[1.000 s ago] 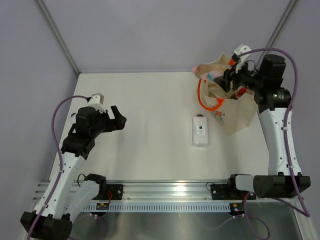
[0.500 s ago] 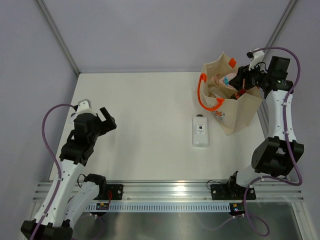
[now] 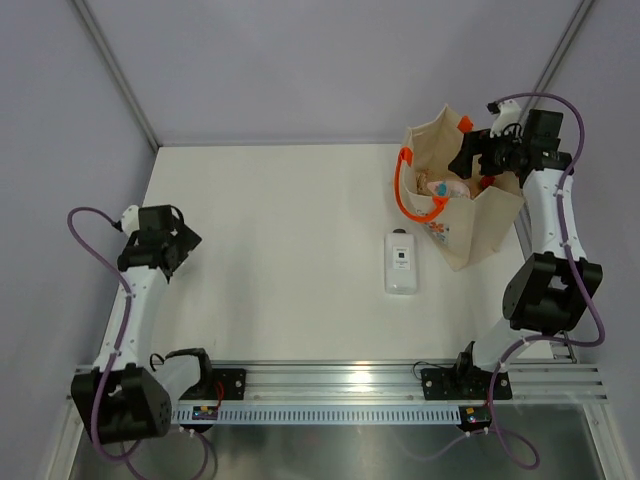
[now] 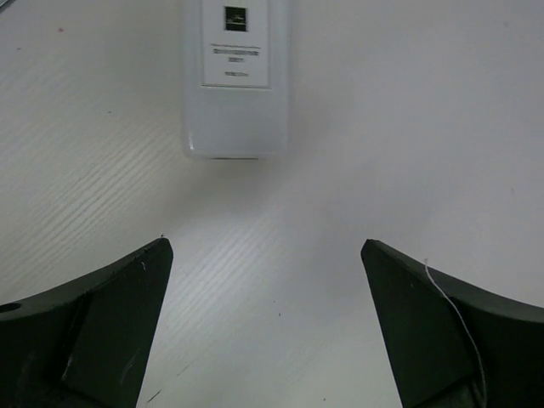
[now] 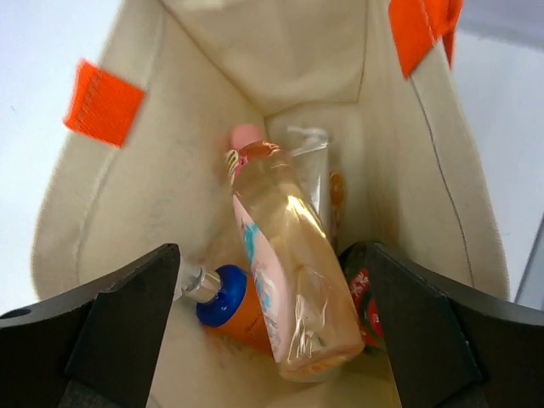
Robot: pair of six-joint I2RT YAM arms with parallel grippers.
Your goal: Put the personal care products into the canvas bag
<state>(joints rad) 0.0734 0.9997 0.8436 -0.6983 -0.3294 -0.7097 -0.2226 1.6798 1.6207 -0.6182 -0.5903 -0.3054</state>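
Note:
The canvas bag (image 3: pixel 478 226) stands open at the far right. My right gripper (image 3: pixel 471 160) hangs open over its mouth. In the right wrist view (image 5: pixel 265 251) it is empty. Below it, in the bag (image 5: pixel 110 212), lie the peach tube (image 5: pixel 293 280), the orange bottle with blue cap (image 5: pixel 229 304), the silver tube (image 5: pixel 312 161) and the green red-capped bottle (image 5: pixel 364 299). The cream bottle is hidden. The flat white bottle (image 3: pixel 401 263) lies on the table left of the bag. My left gripper (image 3: pixel 183 240) is open and empty at the far left; a white bottle (image 4: pixel 236 81) lies close ahead of it (image 4: pixel 264 246).
The bag's orange handle (image 3: pixel 412 203) droops over its left side toward the white bottle. Grey walls close in the white table (image 3: pixel 280 220) at the back and sides. A metal rail (image 3: pixel 340 380) runs along the near edge.
The right gripper carried the peach tube over the bag and let it go; the tube now lies inside. The left arm drew back to the left edge of the table.

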